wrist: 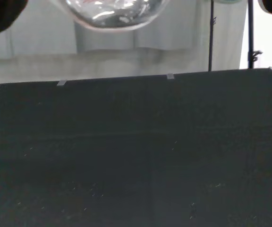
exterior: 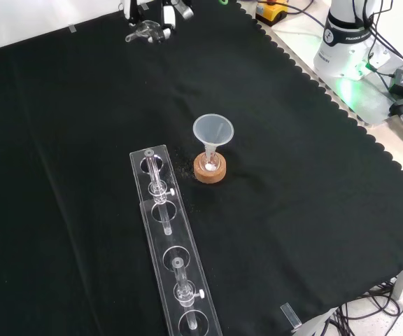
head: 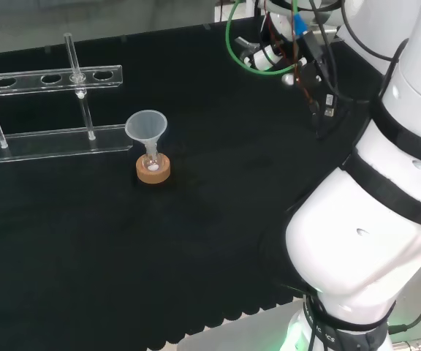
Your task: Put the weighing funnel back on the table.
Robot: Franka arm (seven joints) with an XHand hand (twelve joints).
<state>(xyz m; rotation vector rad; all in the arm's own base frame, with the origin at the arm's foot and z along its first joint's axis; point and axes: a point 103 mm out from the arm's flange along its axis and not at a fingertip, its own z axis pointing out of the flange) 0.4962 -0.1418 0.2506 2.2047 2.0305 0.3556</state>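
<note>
My hand [exterior: 165,12] pinches the weighing funnel [exterior: 144,32] above the far edge of the black cloth [exterior: 68,140] in the front view — clear of the surface, I judge, ready for lowering. Mid-cloth the funnel [exterior: 213,130] stands over a cork ring [exterior: 209,171] beside a clear rack [exterior: 168,245] — pale wall [wrist: 32,47] beyond.

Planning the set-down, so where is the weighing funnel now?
The weighing funnel is at the front view's top, left of centre, held by the hand over the cloth, far beyond the funnel.
</note>
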